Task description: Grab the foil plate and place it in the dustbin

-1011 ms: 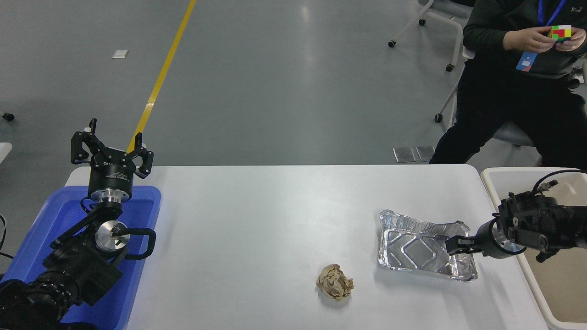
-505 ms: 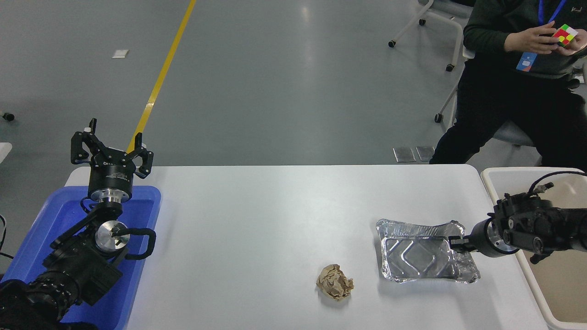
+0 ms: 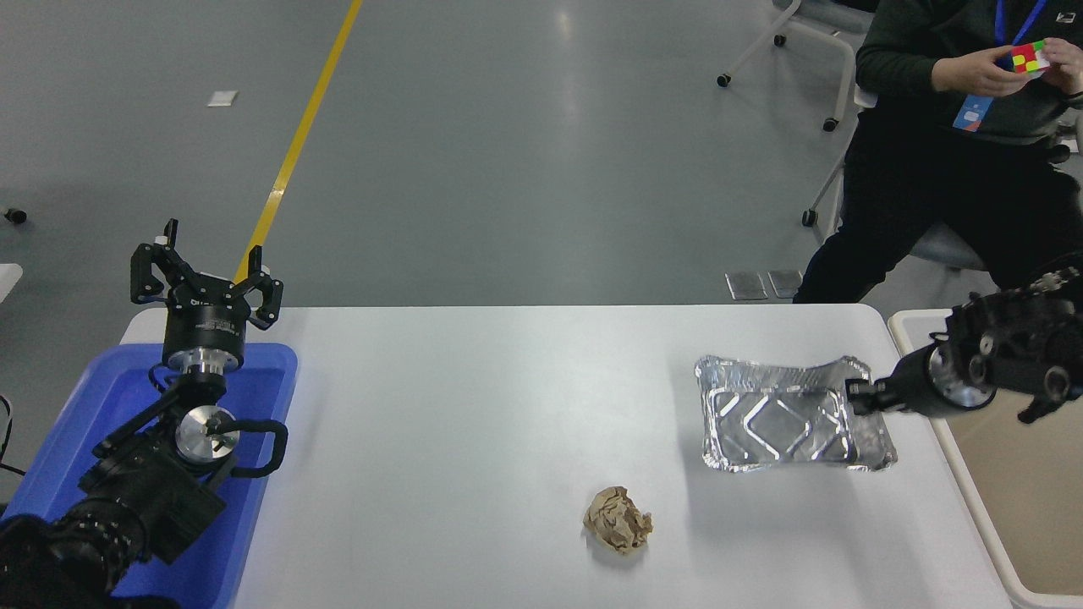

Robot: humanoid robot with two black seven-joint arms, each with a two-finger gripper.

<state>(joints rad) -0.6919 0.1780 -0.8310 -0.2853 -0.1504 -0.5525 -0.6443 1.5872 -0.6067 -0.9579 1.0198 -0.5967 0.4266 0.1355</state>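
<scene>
The shiny foil plate hangs above the right part of the white table, and its shadow lies on the table below it. My right gripper is shut on the plate's right rim and holds it up, slightly tilted. The cream-beige dustbin stands just past the table's right edge, to the right of the plate; only its left part shows. My left gripper is open and parked at the left, over the blue tray.
A crumpled brown paper ball lies on the table in front of the plate. A blue plastic tray sits under my left arm. A person sits at the far right, handling a coloured cube.
My right gripper has lifted the foil plate off the table and carried it up and slightly right, toward the dustbin. The left arm has not moved.
</scene>
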